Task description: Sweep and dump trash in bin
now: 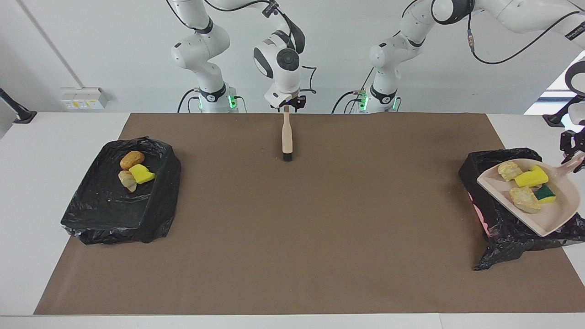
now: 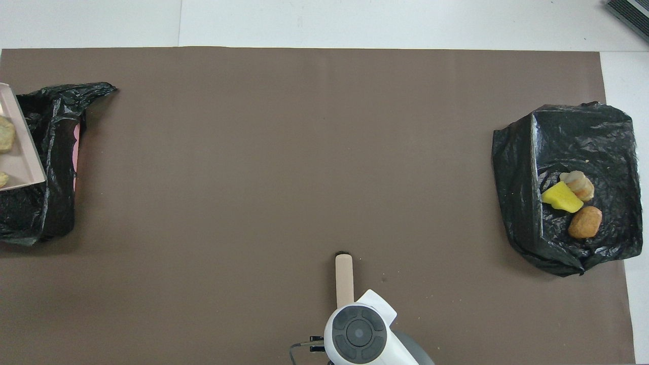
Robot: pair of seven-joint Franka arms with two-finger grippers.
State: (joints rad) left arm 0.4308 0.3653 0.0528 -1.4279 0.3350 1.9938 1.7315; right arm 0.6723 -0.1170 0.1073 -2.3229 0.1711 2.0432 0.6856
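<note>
Tray: a black-lined tray (image 1: pixel 114 214) sat on the table (image 1: pixel 59 137) at the right arm's end, well apart from both of your hands.
Scraps in tray: three scraps (image 1: pixel 141 174) lay together in it, an orange-tan chunk, a paler chunk and a yellow sponge piece, all touching or nearly so.
Mat: a brown mat (image 1: pixel 320 219) covered most of the table under everything you worked with.
Right hand: your right hand (image 1: pixel 287 107) was at the robots' edge of the mat, right at the top end of the brush handle. You could not tell whether its fingers were apart or together there.
Brush: the brush (image 1: pixel 286 137) stretched straight away from your right hand, its pale handle nearest the hand and its dark bristles at the end away from it, down at the mat.
Bin: the bin (image 1: pixel 475 167), draped in a crumpled black bag, stood at the left arm's end of the table, below your left hand.
Dustpan: you held the beige dustpan (image 1: pixel 553 212) up in the air over the bin, its handle rising to your left hand and its wide mouth pointing away from that hand toward the middle of the table. In the overhead view only one edge of it showed.
Trash: the trash (image 1: pixel 530 178) was in the dustpan, just below your left hand: two pale tan chunks, a yellow sponge piece and a green-and-yellow piece, bunched close together near the handle end.
Left hand: your left hand (image 1: pixel 572 153) was clamped on the tip of the dustpan handle, over the bin.
</note>
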